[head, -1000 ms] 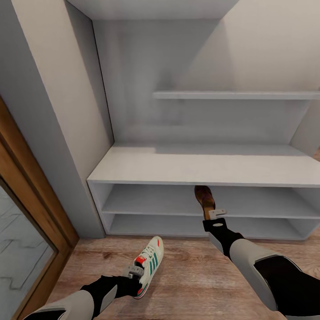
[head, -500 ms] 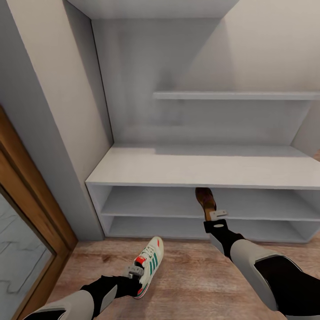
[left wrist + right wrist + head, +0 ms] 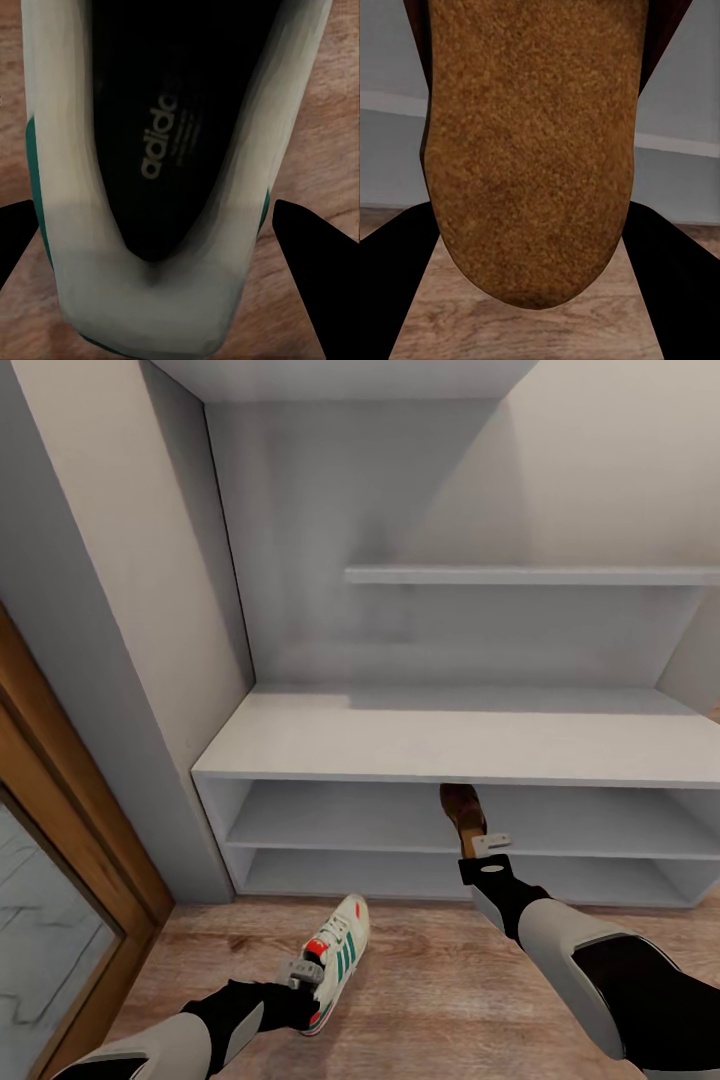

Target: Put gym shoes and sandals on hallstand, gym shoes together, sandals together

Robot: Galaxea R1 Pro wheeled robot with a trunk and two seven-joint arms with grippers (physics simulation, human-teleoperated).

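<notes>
Unmoved, right tool point(image 3: 490, 843) grips suede-soled sandal point(image 3: 462, 812)

My head camera looks forward and down at the hallstand point(image 3: 450, 745) from close range, with the corridor floor point(image 3: 430, 970) along the lower frame. My left wrist camera sits tight over the gym shoe point(image 3: 161, 150), facing the floor. My right wrist camera sits tight against the sandal point(image 3: 532, 142), facing the hallstand's shelves. All three share floor.

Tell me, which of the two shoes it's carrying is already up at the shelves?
The brown sandal in the right end effector; its toe reaches the rack's upper shelf opening. The white sneaker sits low over the wood floor.
</notes>
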